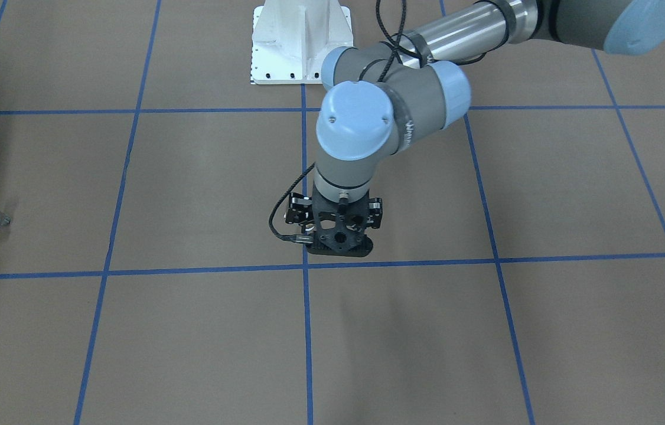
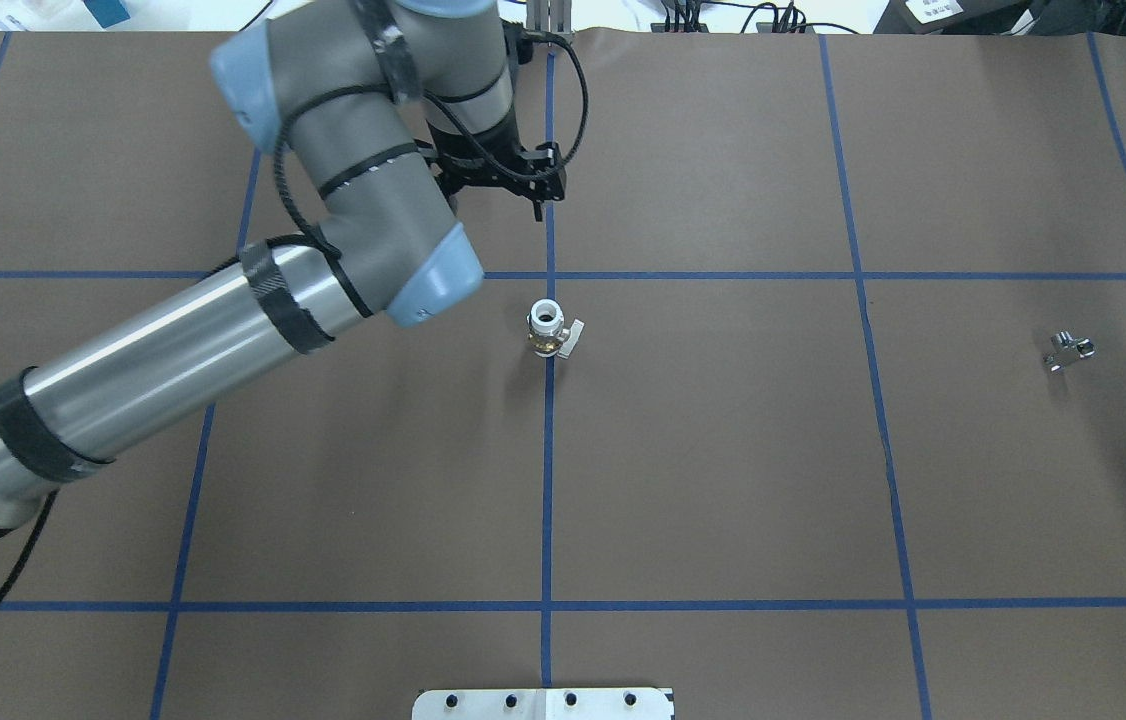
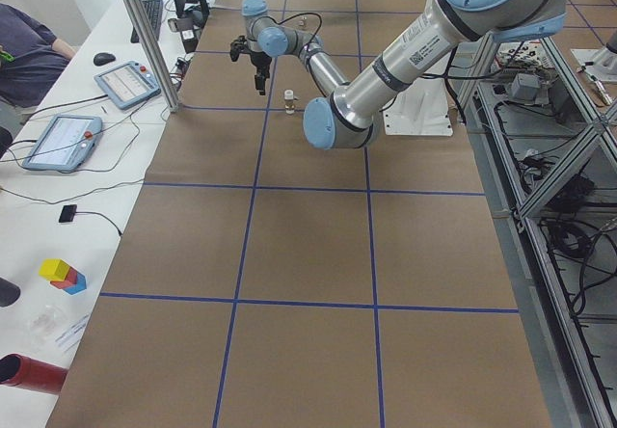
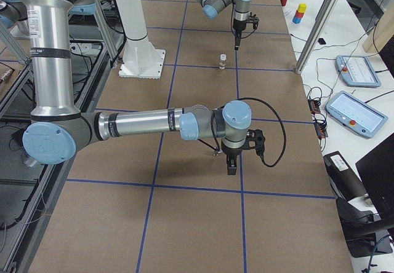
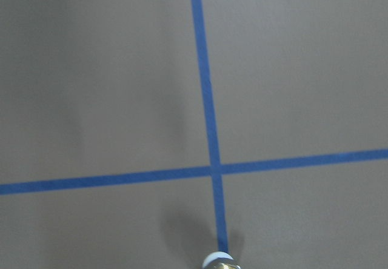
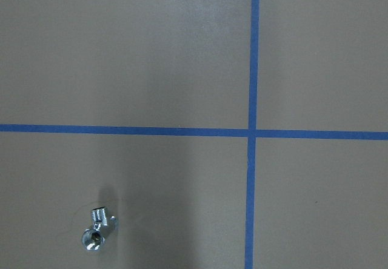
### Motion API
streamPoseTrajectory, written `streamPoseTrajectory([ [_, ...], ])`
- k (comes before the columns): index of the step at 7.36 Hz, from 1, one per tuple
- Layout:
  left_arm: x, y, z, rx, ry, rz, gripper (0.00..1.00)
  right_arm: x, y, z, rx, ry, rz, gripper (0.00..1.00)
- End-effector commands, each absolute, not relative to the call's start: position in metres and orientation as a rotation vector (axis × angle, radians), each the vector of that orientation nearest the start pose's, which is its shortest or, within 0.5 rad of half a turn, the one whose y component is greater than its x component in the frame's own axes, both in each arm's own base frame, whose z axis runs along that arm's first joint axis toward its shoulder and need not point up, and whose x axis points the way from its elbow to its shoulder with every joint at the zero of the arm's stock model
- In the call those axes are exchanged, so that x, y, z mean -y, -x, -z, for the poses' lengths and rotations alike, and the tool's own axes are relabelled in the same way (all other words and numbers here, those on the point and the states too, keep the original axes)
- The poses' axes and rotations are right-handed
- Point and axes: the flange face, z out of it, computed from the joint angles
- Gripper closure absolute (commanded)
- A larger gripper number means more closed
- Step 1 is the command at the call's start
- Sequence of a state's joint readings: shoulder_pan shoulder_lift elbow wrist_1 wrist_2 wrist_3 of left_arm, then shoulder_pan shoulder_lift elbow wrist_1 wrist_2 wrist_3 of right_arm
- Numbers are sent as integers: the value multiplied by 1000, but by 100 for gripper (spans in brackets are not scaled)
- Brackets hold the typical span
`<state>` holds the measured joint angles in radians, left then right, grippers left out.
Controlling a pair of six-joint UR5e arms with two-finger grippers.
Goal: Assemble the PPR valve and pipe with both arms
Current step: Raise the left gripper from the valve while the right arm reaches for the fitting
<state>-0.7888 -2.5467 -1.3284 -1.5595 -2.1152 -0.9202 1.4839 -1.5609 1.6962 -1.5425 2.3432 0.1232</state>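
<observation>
The PPR valve (image 2: 551, 330) stands upright on the brown table, white socket end up, lever to its right. It also shows at the bottom edge of the left wrist view (image 5: 219, 262); my left wrist hides it in the front view. My left gripper (image 2: 537, 208) points down beyond the valve, apart from it, its fingers spread wide and empty; it also shows in the front view (image 1: 338, 243). The silver pipe (image 2: 1066, 350) lies alone far to the right and shows in the right wrist view (image 6: 98, 229). My right gripper (image 4: 231, 168) hangs above the table beside the pipe; I cannot tell whether it is open or shut.
The white pedestal (image 1: 302, 41) stands at the robot's edge of the table. Blue tape lines grid the brown table (image 2: 723, 450). Tablets (image 3: 60, 139) and an aluminium post (image 3: 145, 33) stand along the operators' side.
</observation>
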Motion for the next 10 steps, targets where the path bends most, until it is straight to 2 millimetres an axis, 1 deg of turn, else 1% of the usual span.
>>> streamPoseTrajectory([
  [1, 618, -421, -185, -869, -113, -93, 0, 514, 43, -570, 759, -66, 98, 1],
  [2, 616, -412, -196, -865, -114, -87, 0, 526, 82, -547, 775, -67, 118, 1],
  [3, 617, -405, -202, -862, -117, -82, 0, 522, 120, -541, 773, -42, 95, 1],
  [4, 618, -401, -200, -864, -122, -79, 0, 519, 145, -541, 737, -88, 111, 1],
  [5, 618, -399, -200, -864, -122, -76, 0, 515, 152, -551, 732, -74, 108, 1],
  [7, 618, -401, -201, -863, -120, -77, 0, 510, 161, -556, 735, -57, 130, 2],
  [8, 618, -401, -199, -865, -123, -78, 0, 508, 168, -563, 734, -35, 134, 2],
  [9, 618, -401, -200, -864, -121, -77, 0, 504, 180, -579, 722, -3, 152, 2],
  [10, 618, -402, -200, -863, -122, -78, 0, 501, 189, -587, 713, 15, 166, 2],
])
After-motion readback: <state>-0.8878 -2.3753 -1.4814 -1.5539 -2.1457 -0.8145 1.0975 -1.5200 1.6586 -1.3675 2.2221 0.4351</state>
